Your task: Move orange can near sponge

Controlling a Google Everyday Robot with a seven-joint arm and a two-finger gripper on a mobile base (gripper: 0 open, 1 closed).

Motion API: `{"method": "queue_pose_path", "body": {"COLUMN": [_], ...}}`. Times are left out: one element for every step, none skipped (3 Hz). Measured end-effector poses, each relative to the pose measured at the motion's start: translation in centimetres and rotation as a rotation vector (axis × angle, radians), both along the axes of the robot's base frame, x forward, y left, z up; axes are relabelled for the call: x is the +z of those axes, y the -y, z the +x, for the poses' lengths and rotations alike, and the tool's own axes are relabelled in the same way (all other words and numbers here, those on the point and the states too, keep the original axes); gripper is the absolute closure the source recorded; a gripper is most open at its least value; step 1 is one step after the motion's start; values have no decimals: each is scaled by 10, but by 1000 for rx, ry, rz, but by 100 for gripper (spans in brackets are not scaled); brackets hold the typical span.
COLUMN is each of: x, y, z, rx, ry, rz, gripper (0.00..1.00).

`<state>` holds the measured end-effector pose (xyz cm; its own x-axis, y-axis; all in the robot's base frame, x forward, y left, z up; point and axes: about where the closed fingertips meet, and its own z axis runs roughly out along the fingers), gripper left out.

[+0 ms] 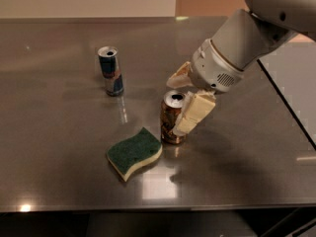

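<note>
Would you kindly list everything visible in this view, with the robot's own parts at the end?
table: one, grey brushed metal, fills the view.
orange can: one, brownish-orange with a silver top, upright at the table's middle, close beside the sponge.
sponge: one, dark green top on pale yellow foam, lying flat towards the front.
slim can: one, blue and silver, upright farther back.
arm: one, white, coming in from the upper right.
gripper: one, cream, at the orange can.
</note>
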<state>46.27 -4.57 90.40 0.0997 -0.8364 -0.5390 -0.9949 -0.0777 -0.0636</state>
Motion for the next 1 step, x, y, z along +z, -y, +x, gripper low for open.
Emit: {"method": "queue_pose_path", "body": {"x": [0], "y": [0], "z": [0], "rx": [0], "ry": [0], "rz": [0], "gripper": [0]}}
